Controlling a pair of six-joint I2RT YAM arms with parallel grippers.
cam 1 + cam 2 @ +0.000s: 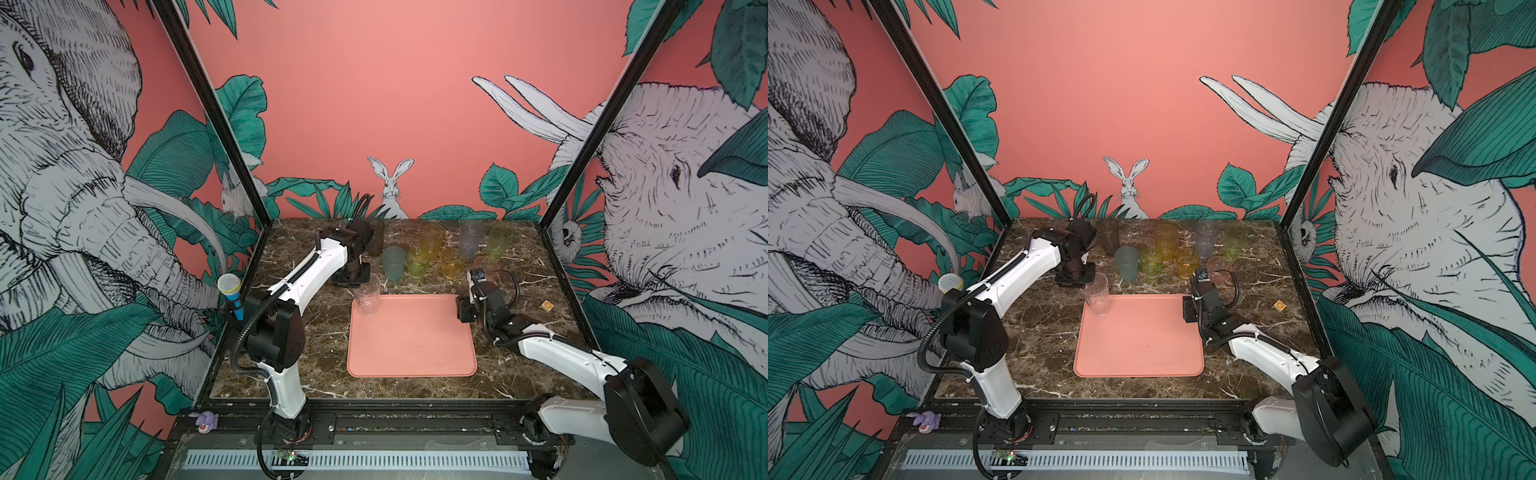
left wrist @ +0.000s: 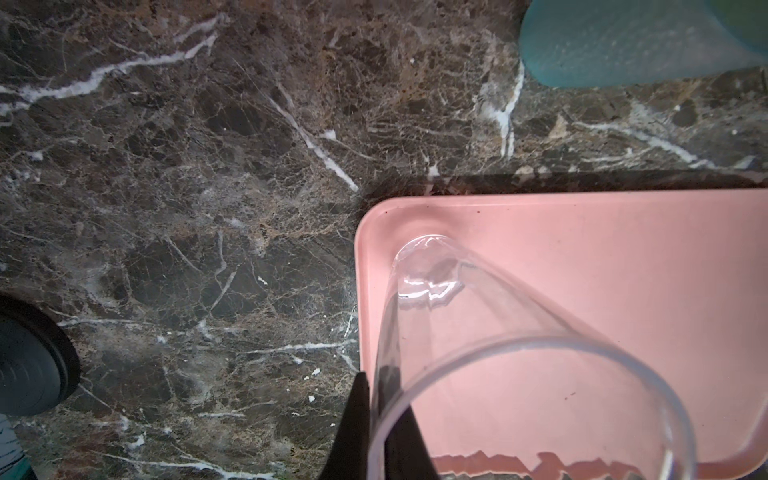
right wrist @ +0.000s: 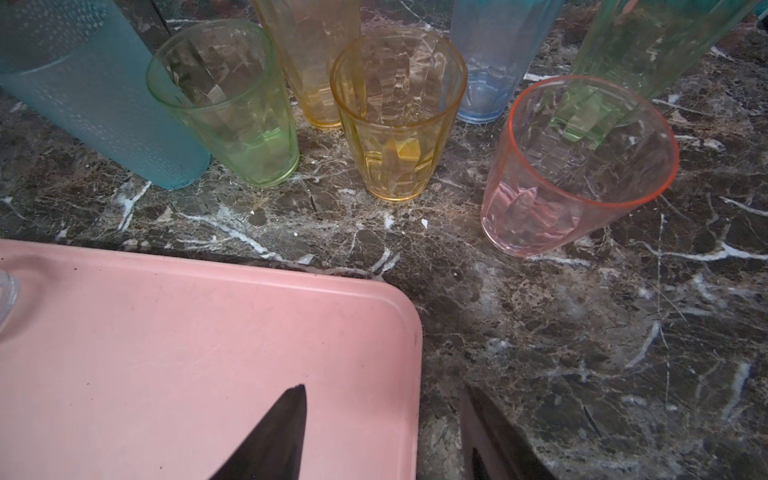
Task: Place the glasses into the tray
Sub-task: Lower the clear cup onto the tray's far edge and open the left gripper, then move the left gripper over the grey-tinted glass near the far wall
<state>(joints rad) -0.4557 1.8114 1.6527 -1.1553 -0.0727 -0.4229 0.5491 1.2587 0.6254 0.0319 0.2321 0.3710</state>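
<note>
A clear glass (image 1: 366, 296) (image 2: 428, 274) stands upright in the far left corner of the salmon-pink tray (image 1: 411, 340) (image 2: 602, 257). My left gripper (image 1: 360, 282) (image 2: 375, 374) is shut on its rim, one finger outside the wall and one inside. The right gripper (image 1: 464, 309) (image 3: 384, 388) hangs open and empty over the tray's (image 3: 166, 332) far right corner. Behind the tray stand several glasses: smoky (image 1: 376, 241), frosted teal (image 1: 393, 264) (image 3: 95, 95), yellow-green (image 3: 232, 112), amber (image 3: 399, 116), pink (image 3: 577, 166), and tall amber (image 1: 432, 239), lilac (image 1: 471, 241) and green (image 1: 500, 241).
A small orange cube (image 1: 547, 306) lies on the marble right of the tray. A toy microphone (image 1: 230, 295) stands at the table's left edge. A purple toy (image 1: 205, 419) sits on the front rail. Black frame posts rise at both back corners.
</note>
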